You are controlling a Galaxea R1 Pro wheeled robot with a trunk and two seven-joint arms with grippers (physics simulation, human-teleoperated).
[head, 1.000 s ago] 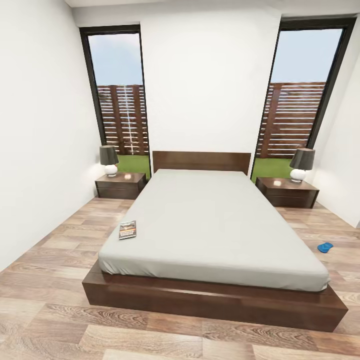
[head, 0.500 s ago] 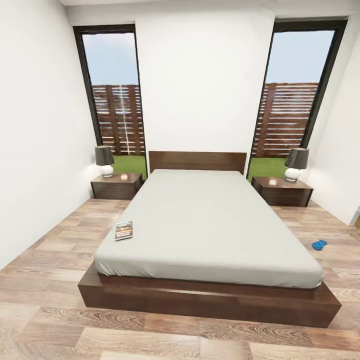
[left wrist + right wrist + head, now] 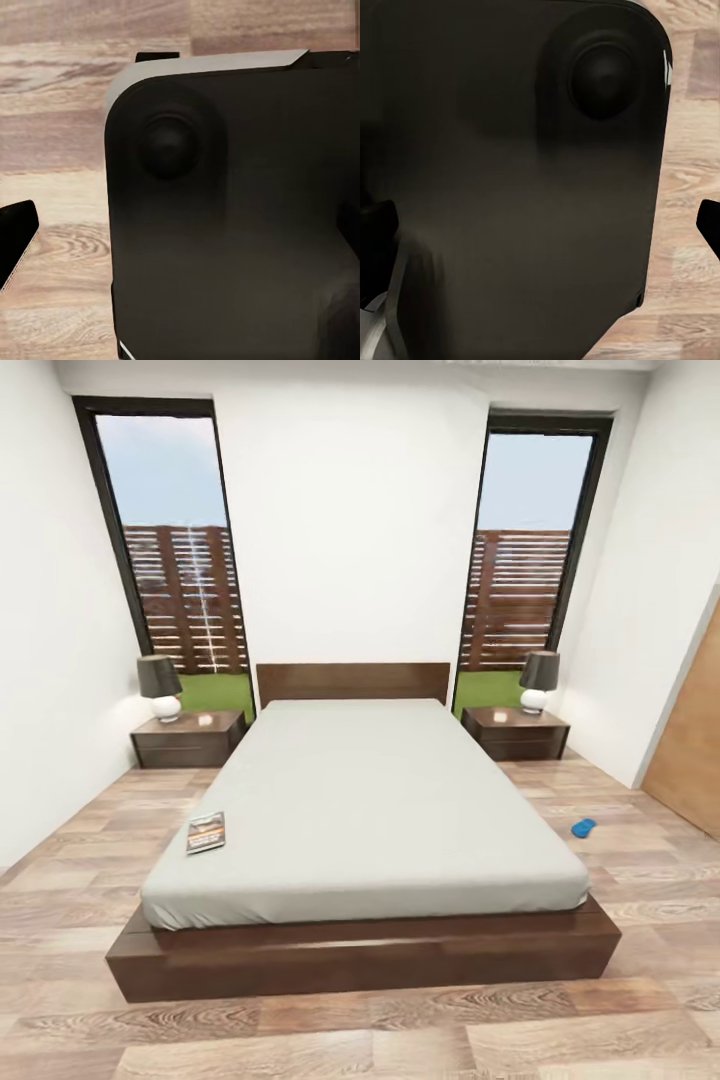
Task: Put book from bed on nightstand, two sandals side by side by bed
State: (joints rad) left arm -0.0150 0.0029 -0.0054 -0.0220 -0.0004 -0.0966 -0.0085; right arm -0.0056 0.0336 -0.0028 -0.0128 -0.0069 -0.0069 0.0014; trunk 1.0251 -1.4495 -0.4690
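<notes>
Both wrist views look down at a big black rounded part of the robot over the light wood-plank floor. A black tip pokes in at the edge of each wrist picture, but it is cut off, so I cannot tell how wide either gripper stands or if it has hold of anything.

In the head view, the large low bed with a dark brown wood base and a plain light-grey mattress sits in the middle. The small thin dark book with an orange picture lies flat on the mattress near its front left corner; its lettering is too small to read. 1 bright blue sandal lies on the floor right of the bed, too small to see well. 2 low dark brown wood nightstands, the left one and the right one, stand beside the headboard, each with a dark-shaded lamp.
</notes>
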